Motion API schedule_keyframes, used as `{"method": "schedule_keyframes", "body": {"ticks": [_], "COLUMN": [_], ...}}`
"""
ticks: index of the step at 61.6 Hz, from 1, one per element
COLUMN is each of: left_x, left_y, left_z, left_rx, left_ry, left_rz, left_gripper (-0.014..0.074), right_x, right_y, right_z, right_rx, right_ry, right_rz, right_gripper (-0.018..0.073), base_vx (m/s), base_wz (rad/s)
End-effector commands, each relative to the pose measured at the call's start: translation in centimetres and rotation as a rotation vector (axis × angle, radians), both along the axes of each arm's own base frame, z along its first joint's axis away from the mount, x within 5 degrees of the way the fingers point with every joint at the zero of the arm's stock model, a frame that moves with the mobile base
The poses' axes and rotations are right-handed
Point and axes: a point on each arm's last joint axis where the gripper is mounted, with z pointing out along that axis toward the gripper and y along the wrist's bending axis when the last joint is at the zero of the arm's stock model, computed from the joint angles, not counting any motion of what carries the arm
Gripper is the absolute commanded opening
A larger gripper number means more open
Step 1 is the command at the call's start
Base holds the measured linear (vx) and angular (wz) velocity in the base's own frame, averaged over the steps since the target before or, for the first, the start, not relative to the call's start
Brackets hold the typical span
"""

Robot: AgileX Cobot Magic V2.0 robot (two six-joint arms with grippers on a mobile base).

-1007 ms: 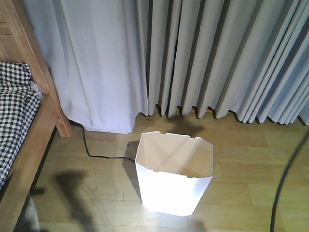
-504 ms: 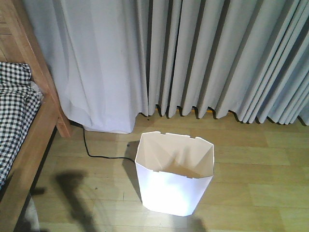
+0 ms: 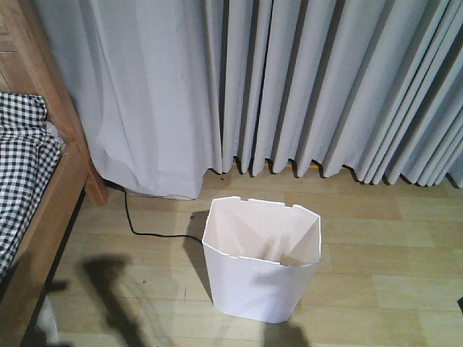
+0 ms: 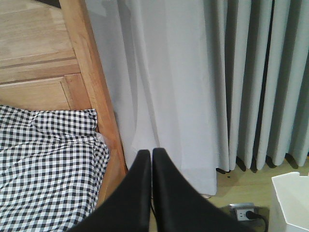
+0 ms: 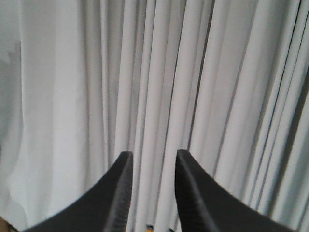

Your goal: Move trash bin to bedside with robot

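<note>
White trash bin [image 3: 261, 260] upright and empty on the wood floor [image 3: 376, 275], in front of grey curtains [image 3: 289, 87], well apart from the bedside [image 3: 43, 210] at the left edge, where checked bedding [image 3: 22, 159] lies above a light-brown rail. Black cable [image 3: 141, 228] trailing across the floor between bed post and bin, running behind the bin's left side. Left pincer [image 4: 150, 159] pressed together, aimed at the curtain beside the bedpost, holding nothing; only a corner of the bin showing at lower right of that view. Right pincer [image 5: 151, 162] spread, empty, facing curtain folds alone. Bin not yet grasped by either arm. Likely risks: thin tapering walls flexing or slipping under a one-sided rim pinch, tipping when dragged, or snagging on the cable along the route to the bed.
</note>
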Motion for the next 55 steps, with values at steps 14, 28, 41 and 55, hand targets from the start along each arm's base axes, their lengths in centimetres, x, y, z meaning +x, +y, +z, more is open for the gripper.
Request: {"method": "schedule_keyframes", "body": {"ticks": [14,28,41,55], "left_x": [0.12,0.12,0.12,0.12], "left_y": [-0.13,-0.13,-0.13,-0.13], "left_z": [-0.27,-0.27,-0.27,-0.27], "left_rx": [-0.008,-0.008,-0.008,-0.008], "left_ry": [-0.054,-0.054,-0.054,-0.054], "left_rz": [-0.016,-0.016,-0.016,-0.016], "left_gripper": [-0.0006,-0.0006,-0.0006,-0.0006], "right_x": [-0.14,-0.14,-0.14,-0.08], "right_y": [-0.17,-0.16,-0.15,-0.17], "right_z": [1.41,1.41,1.41,1.25], "right_rx": [-0.017,0.007,0.007,0.007], "right_ry": [-0.061,-0.059,-0.059,-0.058], "right_rz": [-0.017,-0.015,-0.014,-0.016], "right_gripper": [-0.0016,-0.0011,-0.0011,-0.0011], "base_vx": [0.0,0.0,0.0,0.0], "base_wz": [0.0,0.0,0.0,0.0]}}
